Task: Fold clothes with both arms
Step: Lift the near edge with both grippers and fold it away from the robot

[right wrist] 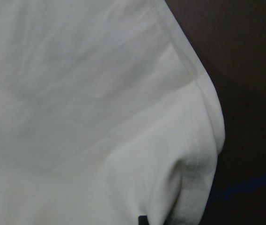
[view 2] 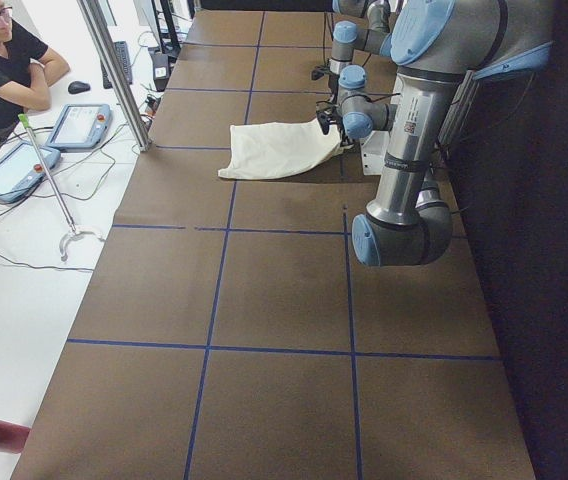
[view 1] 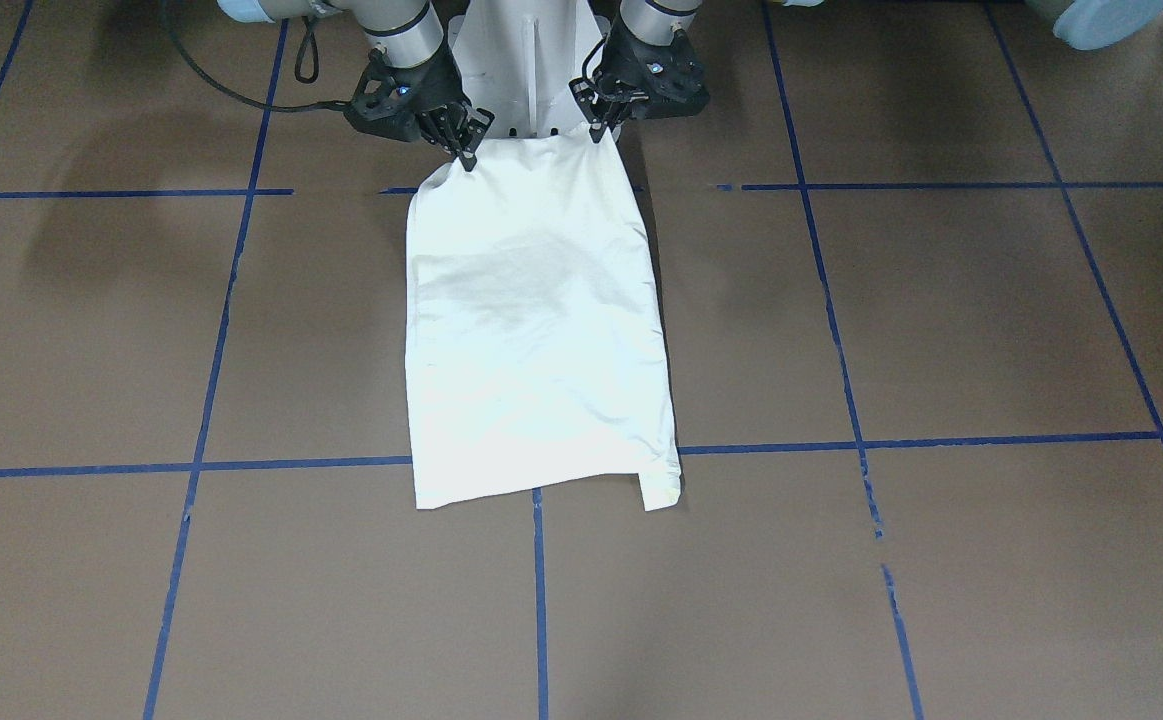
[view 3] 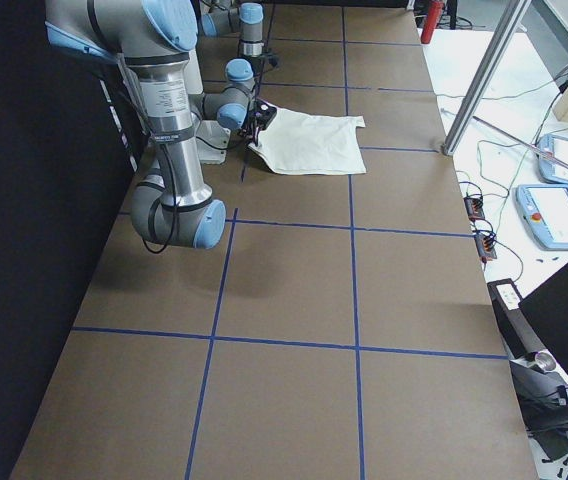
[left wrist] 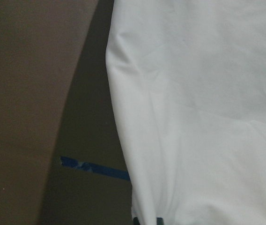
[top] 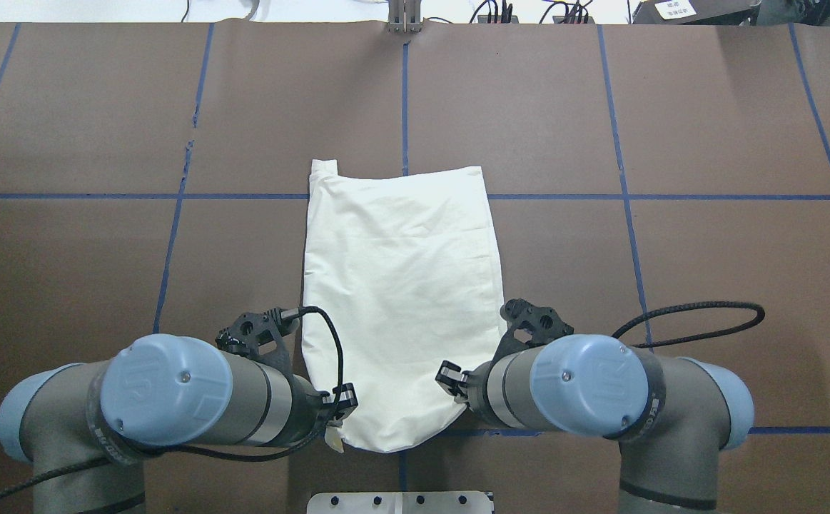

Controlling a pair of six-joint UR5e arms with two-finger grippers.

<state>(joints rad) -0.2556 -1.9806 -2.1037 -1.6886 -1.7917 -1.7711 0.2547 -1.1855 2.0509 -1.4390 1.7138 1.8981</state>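
I can read no writing anywhere. The sticker [view 2: 411, 115] on my right arm and the white card [top: 674, 8] at the overhead view's upper right are too small to read.

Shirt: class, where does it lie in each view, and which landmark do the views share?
Front-facing: shirt upper centre.
Overhead: shirt centre.
Left: shirt top centre.
Right: shirt top centre.
Left wrist: shirt fills right.
Right wrist: shirt fills left.
Landmark: blue tape lines, in all six.
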